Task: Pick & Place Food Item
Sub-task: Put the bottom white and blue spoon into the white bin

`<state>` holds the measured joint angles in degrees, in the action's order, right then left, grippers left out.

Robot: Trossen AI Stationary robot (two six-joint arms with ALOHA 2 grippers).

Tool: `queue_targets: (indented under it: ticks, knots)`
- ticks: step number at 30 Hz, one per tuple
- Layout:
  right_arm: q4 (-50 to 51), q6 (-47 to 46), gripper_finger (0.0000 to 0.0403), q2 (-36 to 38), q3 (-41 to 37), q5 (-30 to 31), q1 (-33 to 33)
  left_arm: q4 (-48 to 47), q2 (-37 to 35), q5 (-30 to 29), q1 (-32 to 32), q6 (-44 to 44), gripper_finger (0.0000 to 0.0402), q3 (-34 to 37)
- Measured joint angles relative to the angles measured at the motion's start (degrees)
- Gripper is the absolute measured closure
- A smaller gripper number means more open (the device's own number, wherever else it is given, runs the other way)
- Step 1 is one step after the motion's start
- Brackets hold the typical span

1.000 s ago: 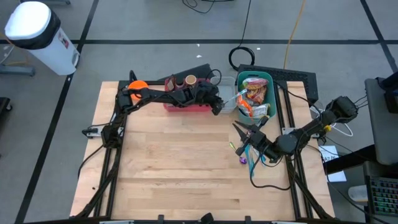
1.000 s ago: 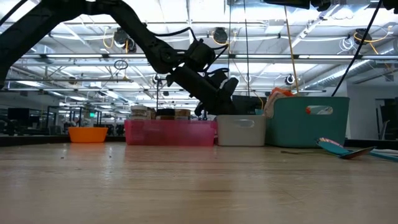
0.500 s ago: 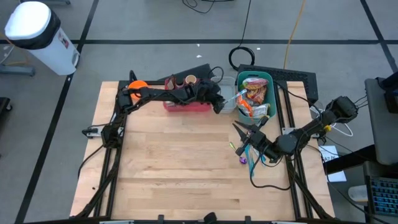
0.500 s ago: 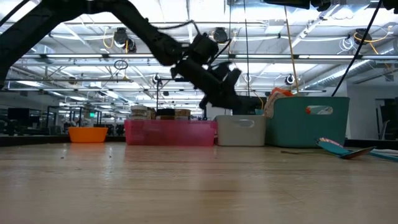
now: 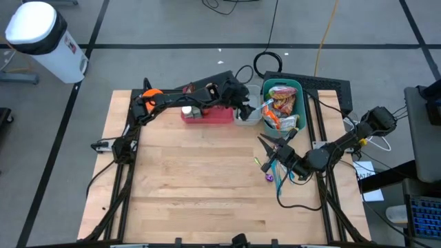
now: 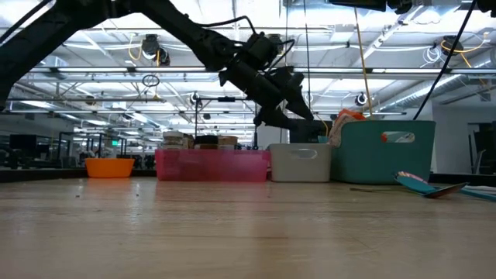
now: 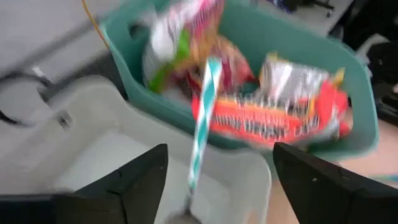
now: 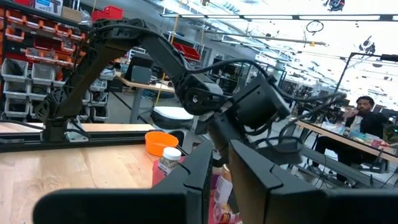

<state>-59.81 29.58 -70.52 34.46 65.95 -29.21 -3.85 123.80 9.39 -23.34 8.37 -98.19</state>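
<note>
My left gripper hangs open above the white bin at the far side, between the pink bin and the teal bin. In the left wrist view a teal-and-white striped stick shows blurred in the gap between the fingers, apart from both, over the white bin. Whether its lower end rests in the bin I cannot tell. Snack packets fill the teal bin. My right gripper waits shut above the table's right middle, with nothing between its fingers.
The pink bin holds jars, and an orange bowl stands at the far left. Small green and purple items lie under my right arm. A teal utensil lies at the right. A person sits beyond the table.
My left gripper has risen and gone toward the far edge and the teal bin, from lower at the white bin to above it. Its fingers have opened. A white-lidded jar in the pink bin has come into sight behind the arm.
</note>
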Motion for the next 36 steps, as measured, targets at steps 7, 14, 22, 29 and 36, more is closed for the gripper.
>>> queue_targets:
  ticks: [7,14,22,29,36]
  knots:
    - [0.6,-3.0,0.0358,0.0,0.0,6.1,-0.2,-9.8,-5.2,11.7,-0.8,1.2,0.0092,0.1]
    - [1.0,0.0,0.0327,3.7,1.3,10.3,0.0,-5.3,-24.1,14.3,0.3,-6.5,0.0092,15.3]
    - [22.5,-6.6,0.0238,8.8,10.8,4.5,5.8,22.5,-48.1,9.1,0.5,-4.3,0.0092,47.9]
    - [60.4,-38.4,0.0223,3.1,26.2,-41.0,25.9,29.0,-58.9,-8.5,0.4,-6.1,0.0092,61.0]
    - [97.4,-47.1,0.0230,-2.1,38.0,-51.0,50.9,28.6,-60.1,-12.4,-0.8,-8.9,0.0092,64.4]
